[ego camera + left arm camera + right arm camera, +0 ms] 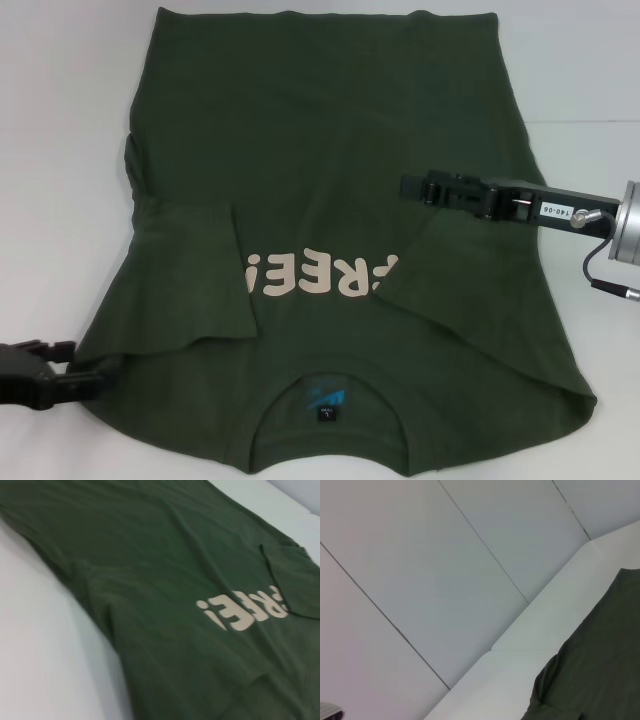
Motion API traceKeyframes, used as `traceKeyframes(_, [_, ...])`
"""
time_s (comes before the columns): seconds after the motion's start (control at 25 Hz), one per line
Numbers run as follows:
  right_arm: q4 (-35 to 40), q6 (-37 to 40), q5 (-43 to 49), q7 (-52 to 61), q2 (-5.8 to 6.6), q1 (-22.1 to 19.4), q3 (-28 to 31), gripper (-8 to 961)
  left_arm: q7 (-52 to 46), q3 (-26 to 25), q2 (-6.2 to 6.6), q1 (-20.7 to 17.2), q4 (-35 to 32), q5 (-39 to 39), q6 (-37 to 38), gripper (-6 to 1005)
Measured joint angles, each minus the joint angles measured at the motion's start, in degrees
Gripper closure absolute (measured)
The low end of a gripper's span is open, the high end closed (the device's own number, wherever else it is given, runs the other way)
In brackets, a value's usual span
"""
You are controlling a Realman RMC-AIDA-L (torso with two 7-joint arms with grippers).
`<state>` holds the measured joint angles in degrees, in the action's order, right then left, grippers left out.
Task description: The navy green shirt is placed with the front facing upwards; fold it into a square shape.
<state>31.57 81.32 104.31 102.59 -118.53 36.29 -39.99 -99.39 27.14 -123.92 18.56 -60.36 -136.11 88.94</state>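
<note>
The navy green shirt lies flat on the white table, front up, collar and blue neck label nearest me. Both sleeves are folded inward onto the chest: one on the left, one on the right, partly covering the cream lettering. My left gripper sits open at the shirt's near left shoulder edge, its lower finger touching the cloth. My right gripper hovers over the shirt just beyond the right folded sleeve. The left wrist view shows the shirt and lettering; the right wrist view shows only a shirt edge.
The white table shows bare surface to the left, right and far side of the shirt. The right wrist view looks past the table edge to a grey panelled wall. A cable loops from the right wrist.
</note>
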Motion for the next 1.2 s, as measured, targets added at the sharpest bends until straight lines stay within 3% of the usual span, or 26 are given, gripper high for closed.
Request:
traceKeyframes(0.24, [0.01,-0.15,0.0,-0.05,0.0,0.0,0.0,55,-0.52,-1.33,-0.09,-0.86,-1.91,-0.11,-0.47,127])
traceKeyframes(0.68, [-0.19,-0.41,0.0,-0.08,0.0,0.05,0.0,56,-0.18,1.67,-0.03,0.99,3.04,-0.25,-6.57,127])
traceKeyframes(1.2, [0.11,-0.44,0.0,0.09,0.0,-0.08,0.0,57,-0.18,2.83,0.0,1.0,2.95,-2.2,-3.68,127])
